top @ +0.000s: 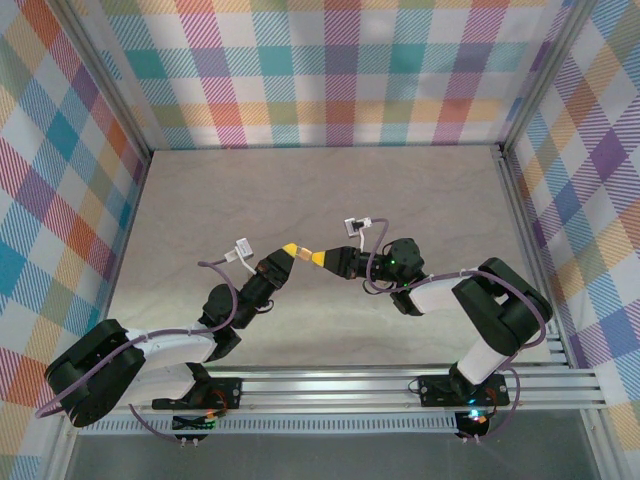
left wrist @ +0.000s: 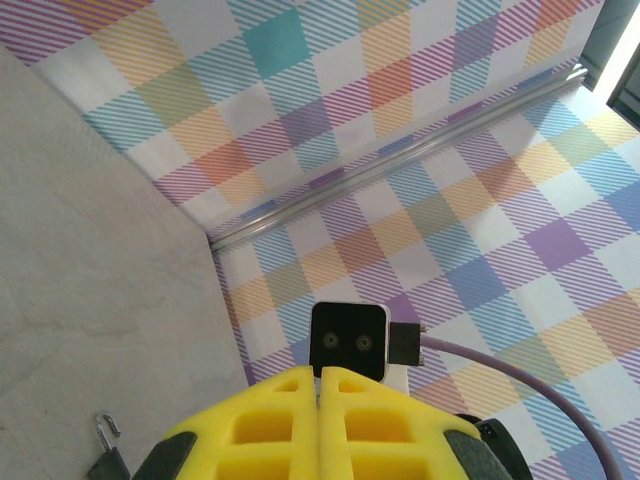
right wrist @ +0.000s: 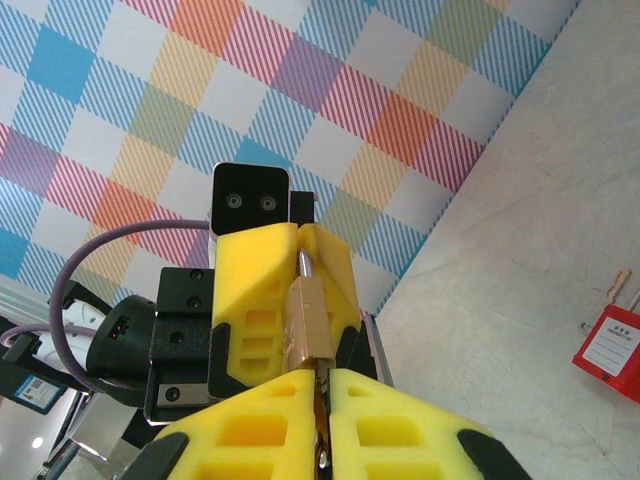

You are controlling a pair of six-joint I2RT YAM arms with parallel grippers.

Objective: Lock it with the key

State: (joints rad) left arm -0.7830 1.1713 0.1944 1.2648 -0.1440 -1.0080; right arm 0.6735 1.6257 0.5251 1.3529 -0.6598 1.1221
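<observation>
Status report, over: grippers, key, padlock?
Left gripper and right gripper both shut on key, nose to nose. Red padlock on table, apart from both. Nothing seen blocking.

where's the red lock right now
In the right wrist view, the red lock lies on the table at the frame's right edge, well clear of the right hand pinching a tan piece.

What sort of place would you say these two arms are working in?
Probably a purpose-built robot test cell rather than a home or workshop: bright plaid walls close in three sides, an aluminium frame runs along the near edge, and a marble-look tabletop sits inside.
</observation>
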